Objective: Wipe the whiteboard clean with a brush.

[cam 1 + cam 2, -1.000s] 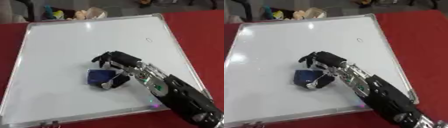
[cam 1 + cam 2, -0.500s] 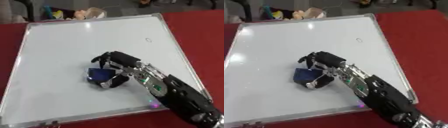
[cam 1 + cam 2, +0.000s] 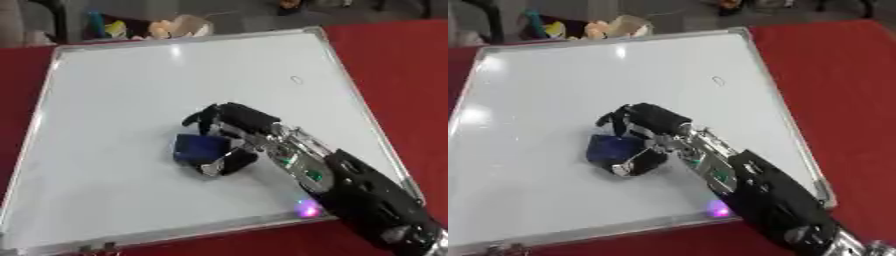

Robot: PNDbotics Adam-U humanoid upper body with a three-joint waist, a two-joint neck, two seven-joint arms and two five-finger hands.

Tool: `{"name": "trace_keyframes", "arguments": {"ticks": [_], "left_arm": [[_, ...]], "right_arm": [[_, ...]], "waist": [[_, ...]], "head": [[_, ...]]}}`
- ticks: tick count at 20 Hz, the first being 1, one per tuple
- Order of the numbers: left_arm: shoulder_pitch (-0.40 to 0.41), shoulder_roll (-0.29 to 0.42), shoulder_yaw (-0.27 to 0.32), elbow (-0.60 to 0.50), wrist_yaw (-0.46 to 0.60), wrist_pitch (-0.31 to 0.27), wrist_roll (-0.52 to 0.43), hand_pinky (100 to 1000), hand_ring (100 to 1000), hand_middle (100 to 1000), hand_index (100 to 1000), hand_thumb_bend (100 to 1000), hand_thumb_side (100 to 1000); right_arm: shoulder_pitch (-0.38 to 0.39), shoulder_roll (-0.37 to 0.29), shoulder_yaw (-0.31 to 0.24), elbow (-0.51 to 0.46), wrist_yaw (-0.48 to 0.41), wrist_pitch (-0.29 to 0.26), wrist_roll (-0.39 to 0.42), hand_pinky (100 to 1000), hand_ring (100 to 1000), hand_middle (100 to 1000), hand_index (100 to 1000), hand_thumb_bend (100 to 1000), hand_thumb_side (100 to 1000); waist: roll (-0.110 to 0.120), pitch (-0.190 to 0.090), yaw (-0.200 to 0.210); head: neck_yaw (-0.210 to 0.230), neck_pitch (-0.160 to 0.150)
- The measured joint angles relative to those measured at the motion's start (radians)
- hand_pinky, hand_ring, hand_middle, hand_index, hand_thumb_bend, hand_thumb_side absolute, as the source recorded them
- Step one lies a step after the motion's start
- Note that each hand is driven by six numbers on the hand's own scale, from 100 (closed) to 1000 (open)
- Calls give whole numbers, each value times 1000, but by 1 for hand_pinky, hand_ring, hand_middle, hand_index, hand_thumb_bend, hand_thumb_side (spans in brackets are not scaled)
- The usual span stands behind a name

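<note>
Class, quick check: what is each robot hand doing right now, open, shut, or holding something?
Left hand: not in view.
Right hand: partly open, still closing round the blue brush on the whiteboard.

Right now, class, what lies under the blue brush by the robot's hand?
The white whiteboard lies under the blue block-shaped brush, which the right hand is still closing round. Any marks beneath the brush are covered and cannot be seen.
</note>
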State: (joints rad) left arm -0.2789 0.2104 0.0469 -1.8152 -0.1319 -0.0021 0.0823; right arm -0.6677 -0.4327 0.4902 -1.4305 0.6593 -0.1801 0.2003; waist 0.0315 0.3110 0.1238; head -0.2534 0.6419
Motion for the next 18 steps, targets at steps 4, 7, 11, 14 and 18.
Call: {"name": "trace_keyframes", "arguments": {"ticks": [4,7,11,14,18], "left_arm": [[0,0,0,0,0,0,0,420,582,516,645,301,919],[0,0,0,0,0,0,0,420,583,516,645,301,919],[0,0,0,0,0,0,-1,420,583,516,645,301,919],[0,0,0,0,0,1,-1,420,583,516,645,301,919],[0,0,0,0,0,1,-2,420,583,516,645,301,919]], "right_arm": [[0,0,0,0,0,1,0,426,626,507,867,271,399],[0,0,0,0,0,2,-1,424,624,504,865,261,395],[0,0,0,0,-1,7,-6,420,621,500,864,259,394],[3,0,-1,-1,-1,12,-11,417,619,498,863,241,379],[8,-3,-4,-7,-3,22,-17,417,619,497,863,224,366]], "waist": [[0,0,0],[0,0,-1],[2,-1,-1],[3,-2,-4],[3,-3,-7]], "head": [[0,0],[0,0],[-2,0],[-4,0],[-5,0]]}}
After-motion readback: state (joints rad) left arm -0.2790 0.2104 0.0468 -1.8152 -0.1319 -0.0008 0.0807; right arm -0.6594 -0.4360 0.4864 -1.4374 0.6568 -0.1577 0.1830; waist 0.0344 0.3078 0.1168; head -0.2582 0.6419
